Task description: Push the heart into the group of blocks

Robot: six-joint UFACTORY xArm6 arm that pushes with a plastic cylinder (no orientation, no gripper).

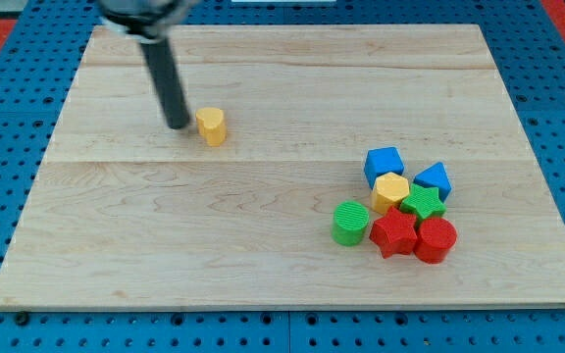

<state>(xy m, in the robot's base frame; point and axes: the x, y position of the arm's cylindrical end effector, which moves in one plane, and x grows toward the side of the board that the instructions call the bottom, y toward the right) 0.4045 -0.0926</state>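
**Inspector:** Wooden worktop (pixel 263 206), pale planks, set on a blue pegboard base. Largest item on it?

**Assistant:** The group of blocks (pixel 398 203) toward the view's lower right: blue cube (pixel 384 162), blue triangular block (pixel 434 178), yellow hexagon (pixel 390 187), green star (pixel 423 202), green cylinder (pixel 350 223), red star (pixel 393 234), red cylinder (pixel 436 239). All packed close, most touching.

**Inspector:** The task's block?

**Assistant:** Yellow heart (pixel 212 126), alone in the upper left, well apart from the group.

**Inspector:** And the hand?

**Assistant:** No hand fitted, so nothing to part or clamp; only the rod. My tip (pixel 179 126) stands just beside the heart on the view's left, contact uncertain.

**Inspector:** Governing relation?

**Assistant:** Tip, heart and group do not line up. The group lies right and down of the heart, so in my judgement the tip wants to sit slightly higher before pushing.
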